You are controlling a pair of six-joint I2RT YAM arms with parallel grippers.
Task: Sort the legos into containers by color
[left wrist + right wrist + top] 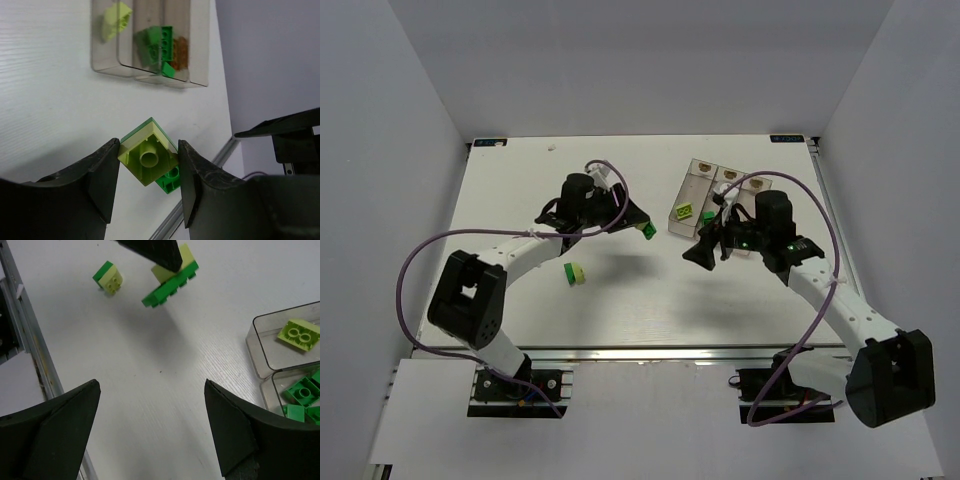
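Note:
My left gripper (642, 224) is shut on a stack of two legos, a yellow-green brick on a dark green one (149, 159), held above the table left of the containers (712, 192). In the right wrist view the stack (172, 276) hangs under the left fingers. A second small yellow-green and green stack (575, 272) lies on the table, also in the right wrist view (109, 277). The clear bins (150, 75) hold a yellow-green brick (116, 20), dark green bricks (157, 45) and an orange piece (181, 50). My right gripper (152, 425) is open and empty over bare table beside the bins.
The metal rail of the table's near edge (30, 355) runs along the left of the right wrist view. White walls enclose the table on three sides. A purple cable (610, 170) loops over each arm.

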